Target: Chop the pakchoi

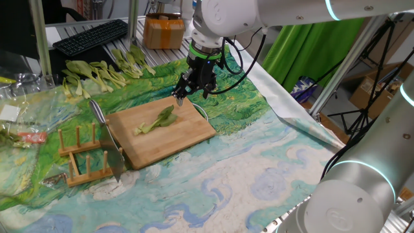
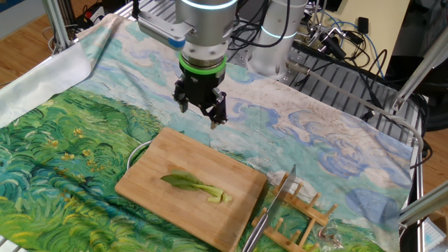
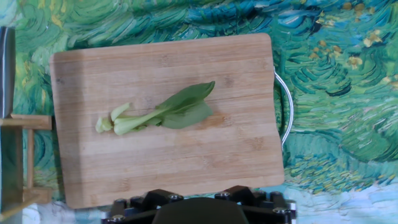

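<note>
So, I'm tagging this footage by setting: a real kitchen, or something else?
Probably a robotics lab staged as a kitchen: a painting-print cloth under the cutting board, an aluminium frame, a keyboard and loose cables behind.

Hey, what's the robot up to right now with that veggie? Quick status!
Gripper empty, hovering above the board's far edge. Pakchoi cut at the root end, flat on cutting board. Knife in its wooden rack. Nothing blocking.

Robotics lab, not a kitchen: aluminium frame posts [image 1: 43, 45] at upper left, keyboard [image 1: 90, 36] behind on the bench, tangled cables [image 2: 329, 42] at upper right, green backdrop cloth [image 1: 310, 48], painted tablecloth [image 2: 63, 140] as staged surface.
</note>
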Motion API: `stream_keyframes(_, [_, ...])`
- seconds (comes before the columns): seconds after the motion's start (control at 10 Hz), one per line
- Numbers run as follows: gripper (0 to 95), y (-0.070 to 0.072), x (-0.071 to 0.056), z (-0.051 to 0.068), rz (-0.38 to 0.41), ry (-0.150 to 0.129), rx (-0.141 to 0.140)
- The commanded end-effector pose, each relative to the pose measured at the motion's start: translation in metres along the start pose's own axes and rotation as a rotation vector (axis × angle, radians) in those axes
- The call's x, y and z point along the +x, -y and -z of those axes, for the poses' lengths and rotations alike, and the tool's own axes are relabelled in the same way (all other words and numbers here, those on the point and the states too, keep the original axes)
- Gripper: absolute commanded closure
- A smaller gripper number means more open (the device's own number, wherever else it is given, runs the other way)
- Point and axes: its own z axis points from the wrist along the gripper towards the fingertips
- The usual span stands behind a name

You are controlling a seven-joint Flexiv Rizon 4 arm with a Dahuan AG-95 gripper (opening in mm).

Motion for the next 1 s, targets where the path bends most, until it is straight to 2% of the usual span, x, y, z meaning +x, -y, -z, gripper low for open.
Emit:
stream_keyframes(0.1, [95.0,0.0,0.0,0.0,-0.035,0.005,-0.017])
stream_keyframes(0.4, [95.0,-0.001,0.0,-0.001,-0.015,0.004,-0.012])
stream_keyframes(1.0, [95.0,-0.035,0.002,-0.01,-0.073,0.004,-0.017])
